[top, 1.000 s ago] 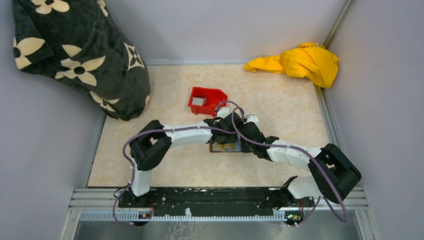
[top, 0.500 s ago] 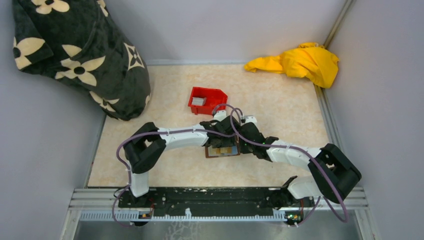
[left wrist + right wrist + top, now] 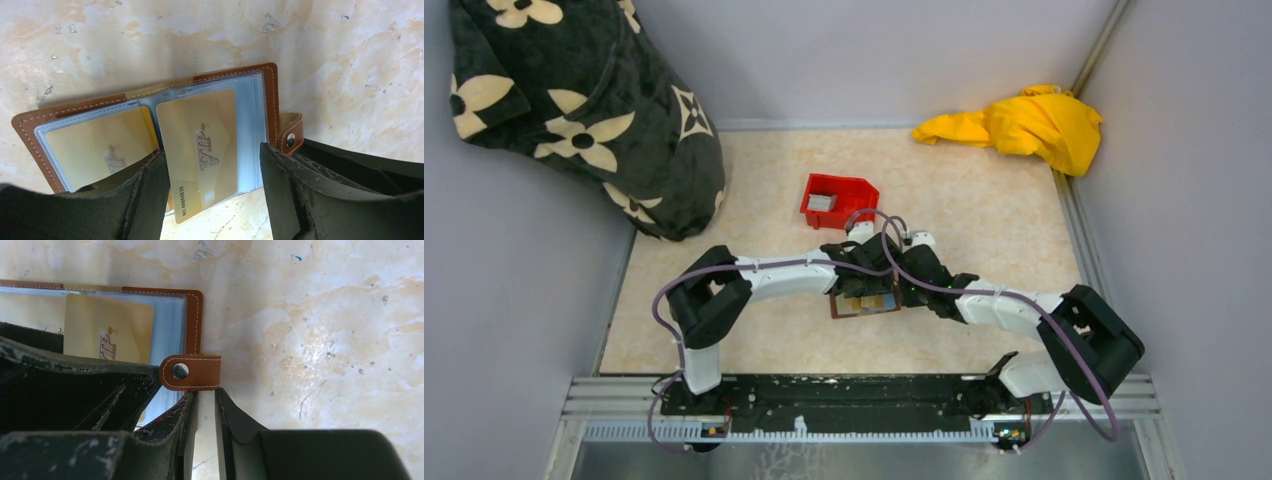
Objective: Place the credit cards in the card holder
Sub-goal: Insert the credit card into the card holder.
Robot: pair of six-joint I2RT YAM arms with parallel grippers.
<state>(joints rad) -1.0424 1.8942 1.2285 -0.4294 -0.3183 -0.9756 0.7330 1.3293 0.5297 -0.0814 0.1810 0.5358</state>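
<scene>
The card holder (image 3: 272,95) is a brown wallet lying open on the table, with clear sleeves inside. A gold VIP credit card (image 3: 200,150) sits partly in its right sleeve, the lower end sticking out. A second gold card (image 3: 95,145) fills the left sleeve. My left gripper (image 3: 212,150) is open astride the VIP card, with a gap at its right finger. The right gripper (image 3: 205,392) has its jaws a narrow slit apart with table showing through. Its tips meet the snap strap (image 3: 192,372). From above, both grippers crowd over the holder (image 3: 864,303).
A red bin (image 3: 838,200) with grey cards inside stands just beyond the grippers. A yellow cloth (image 3: 1024,122) lies at the back right corner, and a dark flowered bag (image 3: 574,110) fills the back left. Grey walls close in three sides.
My left gripper's jaws have spread wider. The left arm and the card holder have shifted slightly left and toward the near edge. The right gripper holds the same narrow gap.
</scene>
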